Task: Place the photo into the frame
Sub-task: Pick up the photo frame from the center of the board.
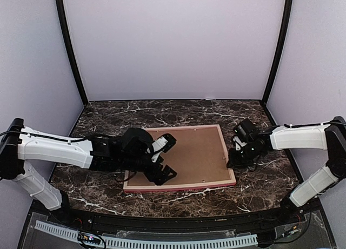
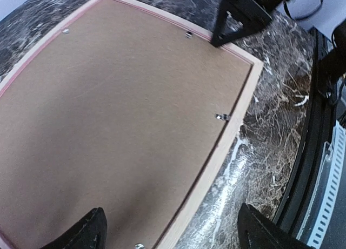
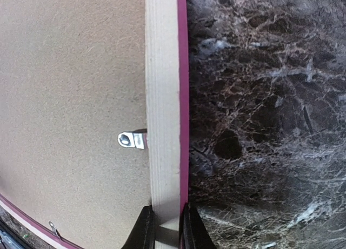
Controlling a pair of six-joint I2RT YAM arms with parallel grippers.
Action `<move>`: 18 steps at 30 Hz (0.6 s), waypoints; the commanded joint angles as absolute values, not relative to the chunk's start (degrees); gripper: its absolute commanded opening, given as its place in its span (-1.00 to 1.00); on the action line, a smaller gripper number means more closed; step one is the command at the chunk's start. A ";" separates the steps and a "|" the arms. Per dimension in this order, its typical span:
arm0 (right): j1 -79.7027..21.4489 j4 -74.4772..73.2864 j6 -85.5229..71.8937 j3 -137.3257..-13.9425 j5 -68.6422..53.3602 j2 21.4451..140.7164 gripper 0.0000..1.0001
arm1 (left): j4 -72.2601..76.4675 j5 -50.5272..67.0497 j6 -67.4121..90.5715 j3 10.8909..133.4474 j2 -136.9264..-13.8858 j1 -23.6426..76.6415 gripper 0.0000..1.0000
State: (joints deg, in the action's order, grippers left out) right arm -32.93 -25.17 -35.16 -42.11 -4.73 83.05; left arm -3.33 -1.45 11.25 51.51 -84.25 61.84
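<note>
The frame [image 1: 178, 187] lies face down on the marble table, pale wood rails up and a pink-red edge showing. A brown backing board [image 1: 192, 154] fills it. The photo is hidden. My left gripper [image 1: 165, 158] hovers open over the frame's near left part; in the left wrist view its fingers [image 2: 89, 233] straddle the backing board [image 2: 119, 114] and a rail [image 2: 238, 125] with nothing held. My right gripper [image 1: 231, 161] is at the frame's right side. In the right wrist view it [image 3: 166, 222] is shut on the right rail [image 3: 162, 98], one finger on each side.
Small metal tabs [image 3: 131, 140] [image 2: 222, 117] stick out from the rails over the backing board. Dark marble table [image 1: 259, 189] surrounds the frame. White walls stand behind and at both sides. A black rail [image 1: 162, 219] runs along the near edge.
</note>
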 commanded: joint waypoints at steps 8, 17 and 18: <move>-32.56 -32.03 -33.91 -53.65 -12.08 79.71 -1.00 | -2.04 -17.30 -5.85 63.41 -100.47 74.86 0.75; -32.56 -37.93 -32.33 -57.55 -17.23 78.40 -1.00 | -2.52 -32.95 -12.24 67.27 -108.76 79.44 0.74; -32.58 -38.37 -32.22 -57.65 -17.44 78.28 -1.00 | -2.52 -36.30 -12.46 67.49 -109.85 79.76 0.74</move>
